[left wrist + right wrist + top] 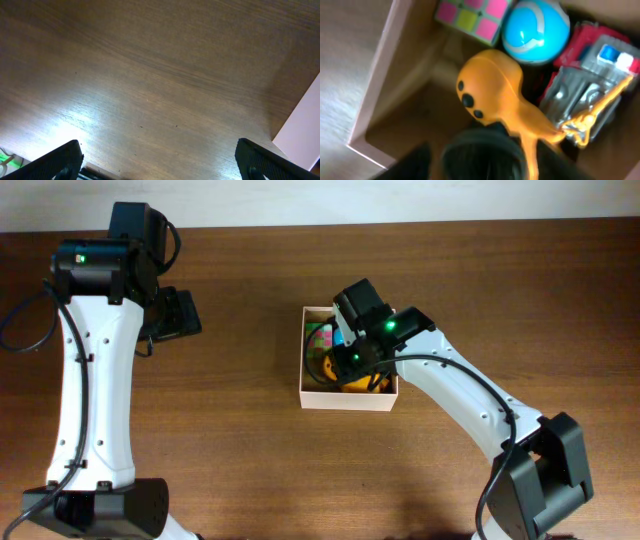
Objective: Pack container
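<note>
Right tool (351,362) is down over the container, the square white-walled box with a tan cardboard inside (345,401). It sits mid-bench, on the brown wood bench (250,470).

Wrist view: the soft orange octopus toy (490,92) is in the box, right in front of my fingers. One tentacle lies across the red-and-silver toy vehicle (590,70). The pink/yellow/green puzzle cube (470,17) and the glossy blue ball (535,27) are at the far side.

Right tool state: cannot tell. My fingers are only a dark blur at the bottom of the frame, with a dark round-topped object between them, so I can't see whether they pinch it or are coming clear of it.

Left tool (160,164): spread wide, nothing between the fingers, parked over bare bench well left of the box.

My read is that this is the drop-off step for the dark round-topped object.

Next move:
- Make sure the right tool is spread.
- Lift straight up, staying inside the walls.
- Go slowly, because the rubbery legs could cling to a finger or drag the vehicle.
</note>
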`<state>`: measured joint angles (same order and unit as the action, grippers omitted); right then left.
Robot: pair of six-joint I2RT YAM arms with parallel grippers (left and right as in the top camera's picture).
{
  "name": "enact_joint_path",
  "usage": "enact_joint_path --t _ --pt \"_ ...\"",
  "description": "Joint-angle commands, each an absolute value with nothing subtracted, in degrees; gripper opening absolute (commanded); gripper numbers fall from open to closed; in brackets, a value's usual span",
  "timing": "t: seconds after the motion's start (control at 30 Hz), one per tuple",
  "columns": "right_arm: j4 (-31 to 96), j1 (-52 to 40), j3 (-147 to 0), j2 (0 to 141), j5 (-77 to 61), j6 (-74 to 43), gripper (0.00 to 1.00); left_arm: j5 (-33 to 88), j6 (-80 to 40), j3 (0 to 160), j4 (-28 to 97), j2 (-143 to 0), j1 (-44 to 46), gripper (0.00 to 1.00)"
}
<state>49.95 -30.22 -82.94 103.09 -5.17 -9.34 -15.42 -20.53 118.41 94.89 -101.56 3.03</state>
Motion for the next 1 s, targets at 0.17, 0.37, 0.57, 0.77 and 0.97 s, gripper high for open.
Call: enact_joint_path --t 0.17,0.37,0.57,0.77,0.97 --pt "50.3 -30.7 -86.5 101.0 -3.8 -8.0 0.71 -15.4 -19.8 119.1 94.8 -100.4 2.8 0.99" --pt "55.6 -30.7 -92.9 98.7 -3.8 -8.0 0.70 -15.4 -19.8 119.1 94.8 -100.4 2.8 0.99" --pt "65.2 -30.7 -99.6 96.9 0.4 -8.0 0.70 -15.4 -19.8 119.1 94.8 -100.4 2.8 0.99" --pt "75.5 -30.8 -110.9 92.6 4.4 -8.0 0.87 -15.4 -19.8 119.1 94.8 -100.4 2.8 0.99" --pt "77.7 -30.7 -117.7 84.1 4.8 -7.7 0.98 -15.4 -19.8 119.1 94.8 -100.4 2.8 0.99"
